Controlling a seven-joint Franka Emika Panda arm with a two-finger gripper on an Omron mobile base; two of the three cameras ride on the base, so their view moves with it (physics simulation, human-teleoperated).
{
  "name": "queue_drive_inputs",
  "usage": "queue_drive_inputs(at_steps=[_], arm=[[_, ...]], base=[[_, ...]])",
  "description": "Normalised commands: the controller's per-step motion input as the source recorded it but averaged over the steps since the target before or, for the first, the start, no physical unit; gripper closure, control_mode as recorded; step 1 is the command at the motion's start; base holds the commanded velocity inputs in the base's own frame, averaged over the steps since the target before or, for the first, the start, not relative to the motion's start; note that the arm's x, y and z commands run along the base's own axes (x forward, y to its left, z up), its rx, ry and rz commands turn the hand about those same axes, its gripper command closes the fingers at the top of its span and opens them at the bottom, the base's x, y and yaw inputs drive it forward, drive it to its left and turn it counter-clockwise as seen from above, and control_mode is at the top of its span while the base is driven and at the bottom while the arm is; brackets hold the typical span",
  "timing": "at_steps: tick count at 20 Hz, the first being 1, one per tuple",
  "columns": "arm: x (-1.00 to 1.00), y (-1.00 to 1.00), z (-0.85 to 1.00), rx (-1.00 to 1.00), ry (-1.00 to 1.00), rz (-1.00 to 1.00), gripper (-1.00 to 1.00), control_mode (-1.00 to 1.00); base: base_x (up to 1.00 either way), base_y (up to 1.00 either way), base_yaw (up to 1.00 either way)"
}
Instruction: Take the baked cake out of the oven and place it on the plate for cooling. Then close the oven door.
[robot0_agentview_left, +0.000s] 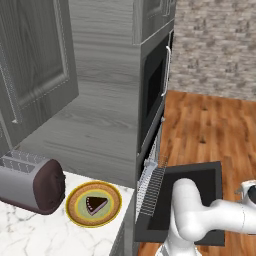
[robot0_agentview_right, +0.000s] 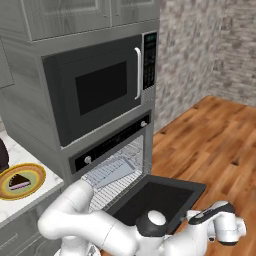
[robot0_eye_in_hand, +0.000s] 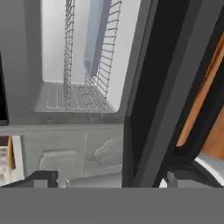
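Note:
The baked cake (robot0_agentview_left: 96, 204), a small dark wedge, lies on the yellow-rimmed plate (robot0_agentview_left: 75, 210) on the counter left of the oven. The right base view shows the cake (robot0_agentview_right: 20, 182) and the plate (robot0_agentview_right: 35, 172) at the left edge. The oven (robot0_agentview_right: 107, 145) stands open, its black door (robot0_agentview_right: 155, 197) folded down flat. My gripper (robot0_eye_in_hand: 113, 178) is open and hangs low by the door's outer edge, rolled sideways. In the hand view the dark oven door (robot0_eye_in_hand: 162, 87) runs up between the two fingertips (robot0_eye_in_hand: 43, 178). I cannot tell whether they touch it.
A wire rack (robot0_agentview_left: 150, 187) juts out of the oven with a flat grey baking tray (robot0_agentview_right: 112, 170) on it. A silver toaster (robot0_agentview_left: 30, 185) stands on the marble counter (robot0_agentview_left: 30, 235). A black microwave (robot0_agentview_right: 100, 90) sits above the oven. Wooden floor (robot0_agentview_right: 215, 145) lies to the right.

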Motion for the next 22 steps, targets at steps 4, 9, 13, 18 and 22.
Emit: queue_drive_inputs(at_steps=[4,9,13,18,22], arm=[[-0.11,0.00,-0.29,0.08,-0.34,0.12,-1.00,-1.00],[0.00,0.00,-0.47,0.05,-0.11,0.01,-1.00,-1.00],[0.06,0.02,-0.61,0.05,-0.01,0.00,-1.00,-1.00],[0.22,0.00,-0.67,0.07,0.00,0.00,-1.00,-1.00],[0.30,0.06,-0.72,0.10,0.03,0.00,-1.00,-1.00]], base=[[0.00,0.00,0.00],[0.00,0.00,0.00],[0.00,0.00,0.00],[0.00,0.00,0.00],[0.00,0.00,0.00]])
